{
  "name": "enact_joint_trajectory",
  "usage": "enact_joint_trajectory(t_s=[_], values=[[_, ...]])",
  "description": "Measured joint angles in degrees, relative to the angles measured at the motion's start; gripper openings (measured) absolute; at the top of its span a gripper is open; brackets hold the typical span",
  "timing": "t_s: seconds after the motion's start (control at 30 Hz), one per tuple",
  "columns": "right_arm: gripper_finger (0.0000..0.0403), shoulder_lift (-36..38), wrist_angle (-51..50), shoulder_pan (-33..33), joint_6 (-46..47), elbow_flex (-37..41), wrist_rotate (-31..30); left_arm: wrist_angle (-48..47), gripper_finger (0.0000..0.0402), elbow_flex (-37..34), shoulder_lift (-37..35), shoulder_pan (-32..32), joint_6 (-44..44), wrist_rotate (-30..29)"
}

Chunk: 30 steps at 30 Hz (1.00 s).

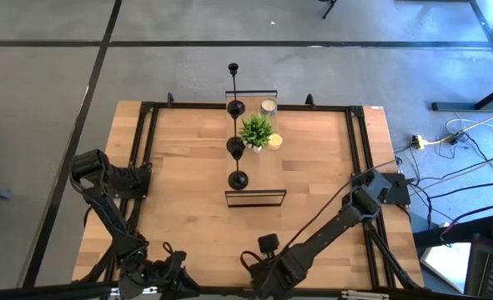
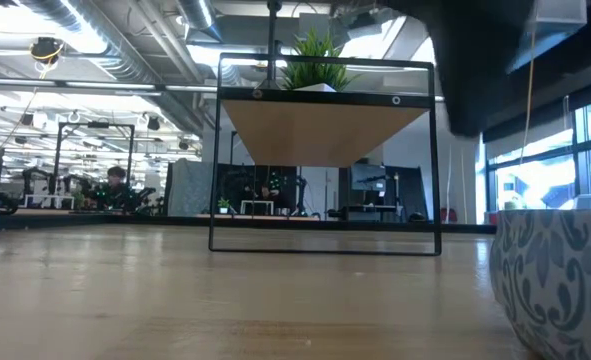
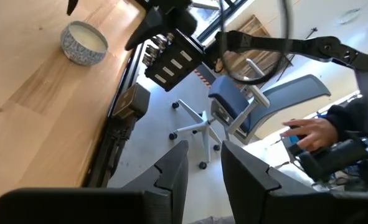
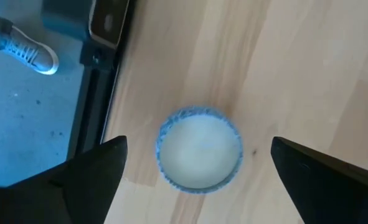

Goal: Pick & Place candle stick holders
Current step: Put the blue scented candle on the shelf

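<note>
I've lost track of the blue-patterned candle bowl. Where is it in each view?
High view: not visible, hidden under the right arm near the front edge.
Low view: blue-patterned candle bowl at the right edge, close.
Left wrist view: on the wood, upper left.
Right wrist view: centred between the open right gripper's fingers.
Shared landmark: wooden table.

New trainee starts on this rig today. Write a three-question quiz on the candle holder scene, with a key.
1. True or false: the right gripper has its fingers spread wide above a patterned candle cup.
2. Seen from above, how many candle stick holders stand in a line by the green plant?
3. Where does the left gripper sit? A) over the plant B) at the table's near left corner, holding nothing C) on the wire shelf

Key: 1 true. 2 three. 3 B.
</note>
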<state>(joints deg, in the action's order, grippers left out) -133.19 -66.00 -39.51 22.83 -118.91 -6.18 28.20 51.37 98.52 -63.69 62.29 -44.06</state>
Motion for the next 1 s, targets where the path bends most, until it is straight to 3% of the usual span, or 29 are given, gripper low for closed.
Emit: enact_joint_trajectory(t_s=[1.0], values=[[0.04, 0.0, 7.5, 0.3, 5.1, 8.5, 0.9, 0.3, 0.009, 0.0, 0.0, -0.3, 1.0, -0.1]])
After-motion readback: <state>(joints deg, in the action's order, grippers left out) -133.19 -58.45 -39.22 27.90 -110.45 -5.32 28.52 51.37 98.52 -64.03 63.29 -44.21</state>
